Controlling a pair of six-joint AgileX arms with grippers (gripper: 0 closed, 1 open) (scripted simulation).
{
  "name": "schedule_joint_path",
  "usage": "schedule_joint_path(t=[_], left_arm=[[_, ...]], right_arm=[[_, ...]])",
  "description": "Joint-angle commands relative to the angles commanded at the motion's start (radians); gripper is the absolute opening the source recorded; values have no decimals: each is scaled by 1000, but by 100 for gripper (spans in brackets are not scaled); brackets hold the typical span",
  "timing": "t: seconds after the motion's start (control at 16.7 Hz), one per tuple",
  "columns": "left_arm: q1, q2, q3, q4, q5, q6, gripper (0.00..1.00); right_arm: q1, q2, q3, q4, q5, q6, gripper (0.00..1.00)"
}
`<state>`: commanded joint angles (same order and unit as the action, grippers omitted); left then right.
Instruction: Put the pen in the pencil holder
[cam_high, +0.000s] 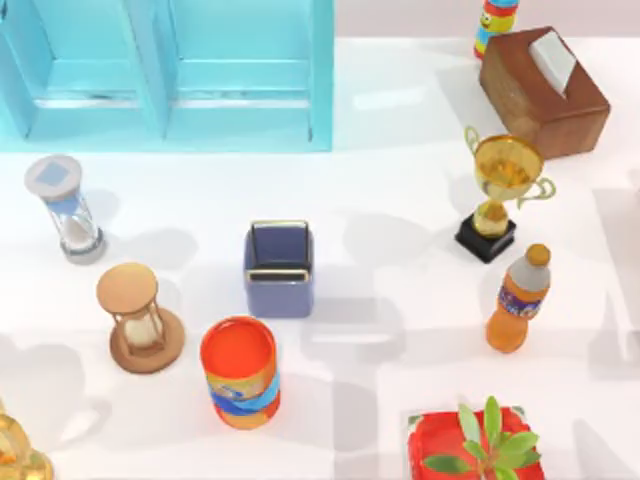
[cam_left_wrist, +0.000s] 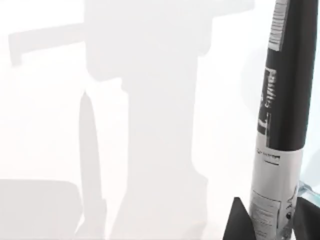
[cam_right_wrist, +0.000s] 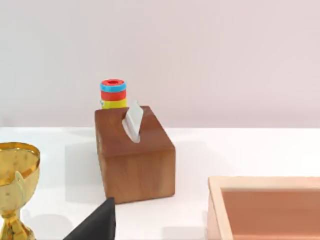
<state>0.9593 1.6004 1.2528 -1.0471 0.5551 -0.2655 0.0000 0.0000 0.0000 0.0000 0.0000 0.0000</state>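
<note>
Pen (cam_left_wrist: 282, 125) clamped upright in the left end effector (cam_left_wrist: 267, 222) — grey-white section down between the dark fingers (cam_left_wrist: 237, 220), black barrel rising out of them, long axis near vertical with a slight tilt, over bare white desk (cam_left_wrist: 150, 125). Holder (cam_high: 278, 268) standing near the middle of the desk in the top view — open side up, divider across it, between the wooden hourglass (cam_high: 139, 318) and the trophy (cam_high: 500, 195), just behind the orange can (cam_high: 240, 372). Right end effector (cam_right_wrist: 97, 225) facing the tissue box (cam_right_wrist: 134, 155); grip state there cannot be told.
</note>
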Motion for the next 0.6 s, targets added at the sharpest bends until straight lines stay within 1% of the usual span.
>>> schedule_joint_path(t=[0.36, 0.48, 0.6], left_arm=[[-8, -2, 6, -1, -11, 2, 0], [-42, -1, 22, 9, -56, -8, 0], [-113, 6, 41, 22, -146, -21, 0]], right_arm=[[0, 0, 0, 0, 0, 0, 100], [0, 0, 0, 0, 0, 0, 100], [0, 0, 0, 0, 0, 0, 100]])
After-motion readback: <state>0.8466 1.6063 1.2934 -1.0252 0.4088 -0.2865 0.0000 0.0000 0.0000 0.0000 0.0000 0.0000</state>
